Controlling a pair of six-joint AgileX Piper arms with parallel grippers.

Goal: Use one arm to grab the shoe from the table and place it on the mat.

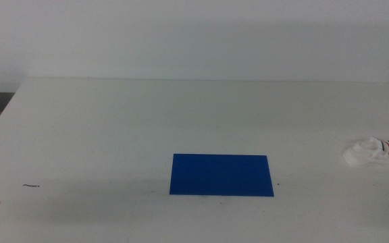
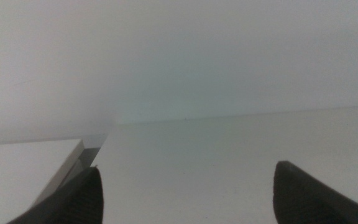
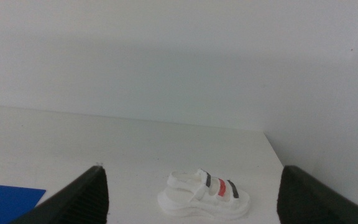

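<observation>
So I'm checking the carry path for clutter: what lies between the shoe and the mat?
Nothing: the middle view shows only bare white table between the shoe near the right edge and the blue mat at centre front.

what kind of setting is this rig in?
Likely a lab test bench, not a home: a bare white table against a blank wall, holding only a blue mat and a small shoe. The left claw and right claw wait open.
</observation>
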